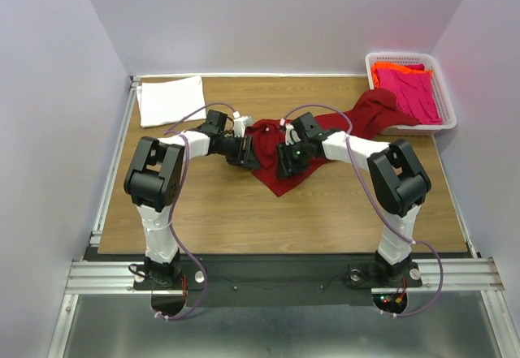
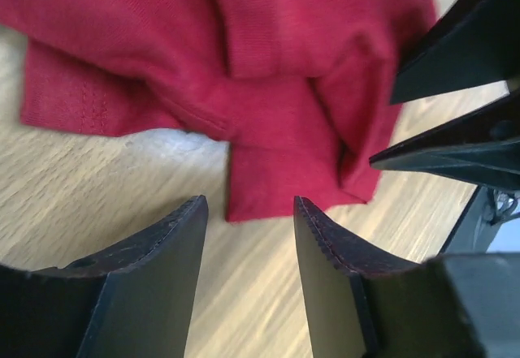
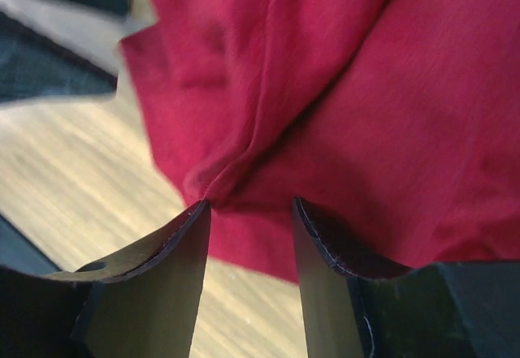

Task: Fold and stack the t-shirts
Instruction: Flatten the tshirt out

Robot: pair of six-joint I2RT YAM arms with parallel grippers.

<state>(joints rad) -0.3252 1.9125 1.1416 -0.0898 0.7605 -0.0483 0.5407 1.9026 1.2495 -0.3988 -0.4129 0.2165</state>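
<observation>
A large dark red t-shirt lies crumpled in the middle of the table, one end trailing up to the basket. My left gripper is open at its left edge. In the left wrist view the open gripper has bare wood between its fingers and the red cloth just ahead. My right gripper is open over the shirt's near part. In the right wrist view its tips touch a fold of red cloth. A white t-shirt lies folded at the back left. Pink and orange t-shirts lie in the basket.
A white plastic lattice basket stands at the back right corner, against the side wall. The two grippers are close together over the shirt; the right one's fingers show in the left wrist view. Bare wooden table lies in front of the shirt.
</observation>
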